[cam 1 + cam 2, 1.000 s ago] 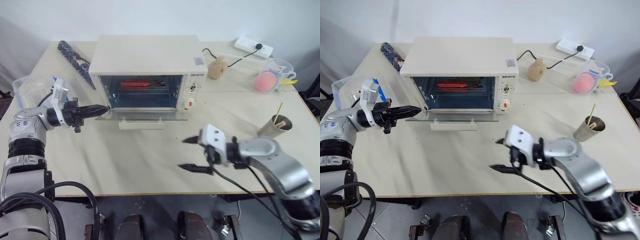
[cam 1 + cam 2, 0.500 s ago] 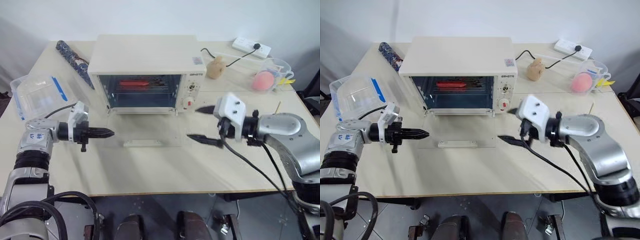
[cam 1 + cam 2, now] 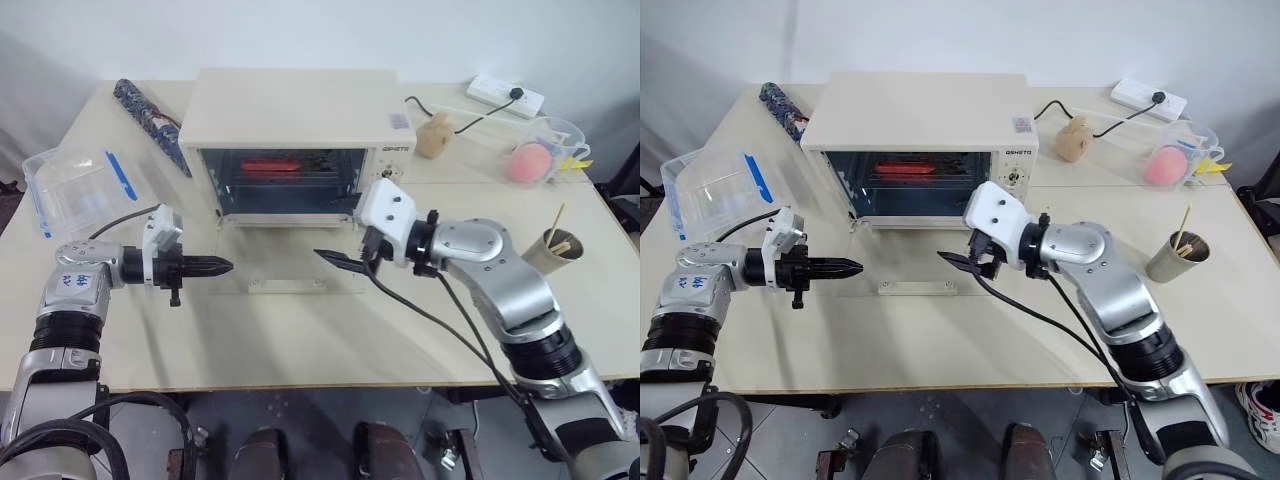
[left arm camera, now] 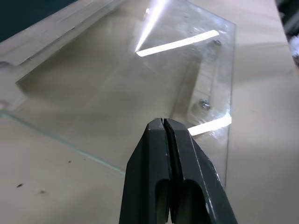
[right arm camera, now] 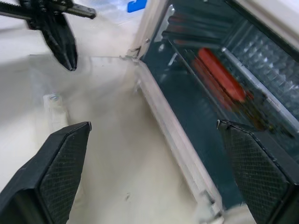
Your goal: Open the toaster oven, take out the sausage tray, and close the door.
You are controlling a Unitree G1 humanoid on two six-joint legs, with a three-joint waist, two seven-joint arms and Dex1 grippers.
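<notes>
The cream toaster oven (image 3: 300, 110) stands at the back middle of the table. Its glass door (image 3: 290, 258) lies folded down flat, bar handle (image 3: 287, 286) toward me. Inside, the sausage tray (image 3: 280, 172) sits on its rack with a red sausage (image 5: 219, 74) on it. My left gripper (image 3: 222, 267) is shut and empty, its tip at the door's left edge, over the glass (image 4: 140, 70) in the left wrist view. My right gripper (image 3: 340, 235) is open and empty above the door, facing the oven's mouth.
A clear plastic box with blue clips (image 3: 70, 185) sits at the left. A patterned roll (image 3: 150, 125) leans beside the oven. A power strip (image 3: 508, 95), a measuring jug (image 3: 548, 150) and a metal cup with sticks (image 3: 555, 250) stand on the right.
The door has dropped from partly open to flat on the table. My left gripper sank with it. My right gripper rose and swung left to the front of the oven's mouth.
</notes>
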